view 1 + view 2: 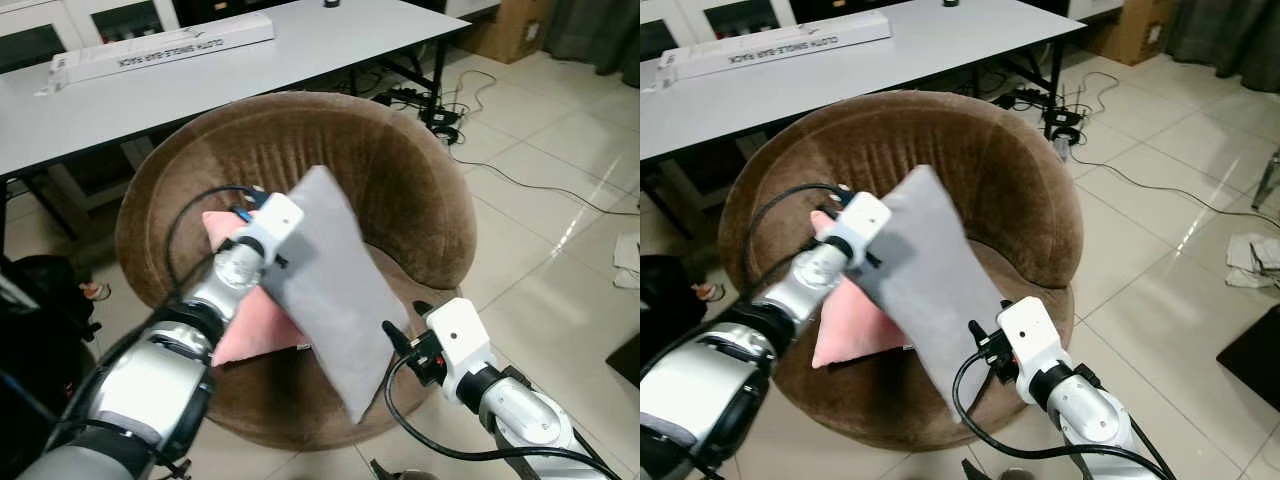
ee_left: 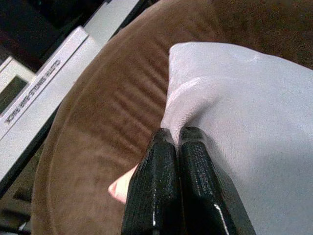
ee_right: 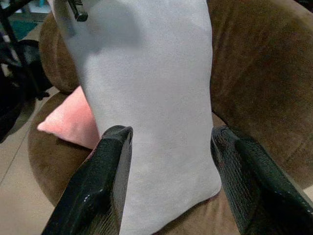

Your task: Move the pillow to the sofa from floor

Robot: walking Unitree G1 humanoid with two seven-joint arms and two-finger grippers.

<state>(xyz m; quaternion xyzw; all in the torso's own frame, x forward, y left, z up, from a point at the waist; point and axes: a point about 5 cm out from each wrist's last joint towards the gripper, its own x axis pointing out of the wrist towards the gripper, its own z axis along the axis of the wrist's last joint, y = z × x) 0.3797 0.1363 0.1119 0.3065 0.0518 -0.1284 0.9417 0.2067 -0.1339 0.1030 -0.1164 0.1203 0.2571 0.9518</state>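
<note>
A grey pillow [image 1: 335, 290] hangs tilted over the seat of a round brown sofa chair [image 1: 330, 150]. My left gripper [image 2: 177, 142] is shut on the pillow's upper edge, its fingers [image 2: 156, 191] pinching the fabric. My right gripper [image 3: 171, 142] is open at the pillow's lower end [image 3: 156, 147], one finger on each side of it. A pink pillow [image 1: 258, 325] lies on the seat behind and under the grey one.
A long white table [image 1: 180, 75] with a white box [image 1: 160, 48] stands behind the chair. Cables [image 1: 470, 120] trail over the tiled floor to the right. A cardboard box [image 1: 505, 30] sits far right, and dark bags [image 1: 30, 300] sit at the left.
</note>
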